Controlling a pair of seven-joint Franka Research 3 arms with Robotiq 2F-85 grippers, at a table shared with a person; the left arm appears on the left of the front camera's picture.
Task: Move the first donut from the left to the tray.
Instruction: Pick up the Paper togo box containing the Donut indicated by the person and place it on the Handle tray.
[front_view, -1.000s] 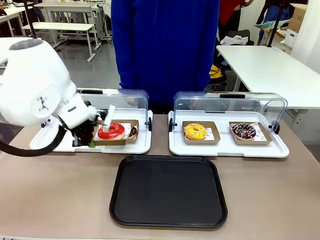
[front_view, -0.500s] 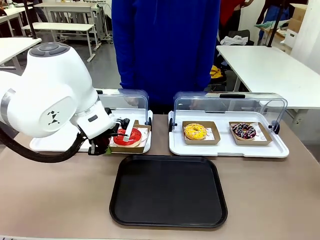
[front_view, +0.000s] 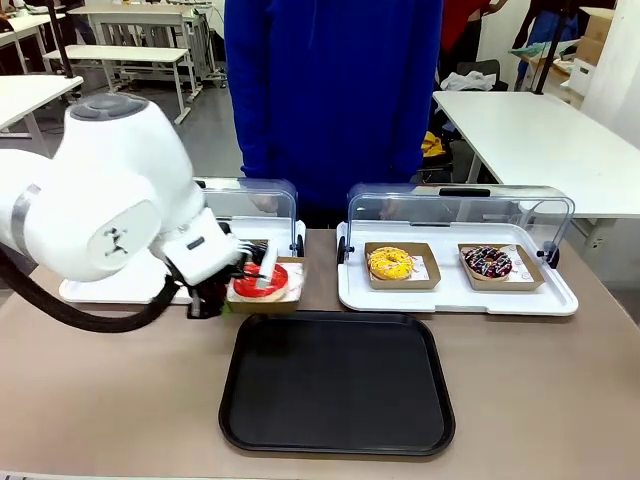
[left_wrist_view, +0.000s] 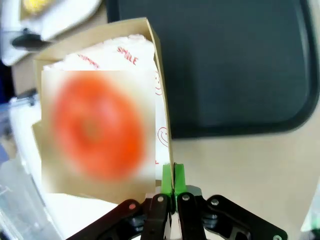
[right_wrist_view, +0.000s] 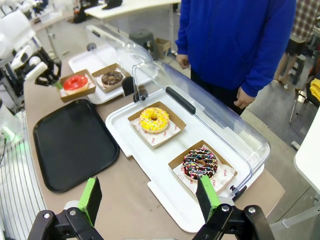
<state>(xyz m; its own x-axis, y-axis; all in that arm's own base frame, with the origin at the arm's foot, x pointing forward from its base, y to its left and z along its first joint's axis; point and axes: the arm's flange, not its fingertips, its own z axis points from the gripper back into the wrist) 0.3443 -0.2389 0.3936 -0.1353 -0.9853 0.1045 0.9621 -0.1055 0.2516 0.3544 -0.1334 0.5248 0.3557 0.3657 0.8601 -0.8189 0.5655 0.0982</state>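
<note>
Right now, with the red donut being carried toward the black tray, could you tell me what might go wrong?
The left gripper pinches only the thin cardboard wall of the holder, so the holder could bend or slip and tip the red donut out. The holder also hangs near the rim of the black tray; carried too low, it might catch there.

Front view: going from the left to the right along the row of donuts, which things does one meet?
left gripper shut on the holder → red donut → yellow donut → sprinkled chocolate donut.
</note>
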